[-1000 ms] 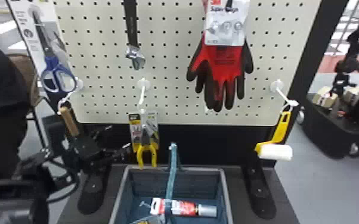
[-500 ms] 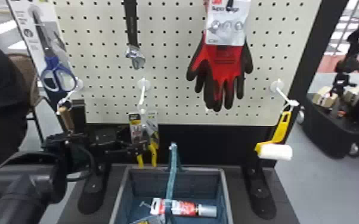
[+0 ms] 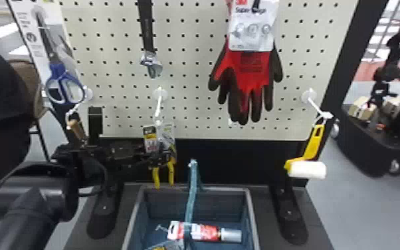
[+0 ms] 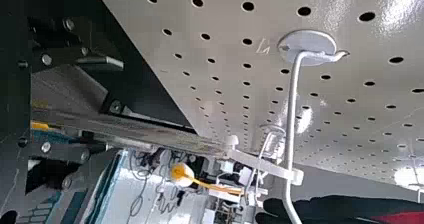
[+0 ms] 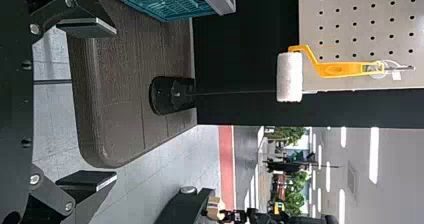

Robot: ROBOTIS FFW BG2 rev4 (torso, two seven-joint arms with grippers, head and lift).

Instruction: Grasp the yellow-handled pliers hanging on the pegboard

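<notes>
Left gripper (image 3: 157, 155) spread, fingers straddling the yellow-handled pliers (image 3: 171, 171) hanging low on the pegboard (image 3: 202, 99). Not yet clamped. Right gripper (image 5: 85, 104) likewise spread.

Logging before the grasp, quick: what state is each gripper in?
Left gripper: open, fingers either side of the yellow-handled pliers, not clamped.
Right gripper: open, empty.

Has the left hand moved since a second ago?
Yes: the left hand has shifted right along the pegboard, and is now at the yellow-handled pliers.
</notes>
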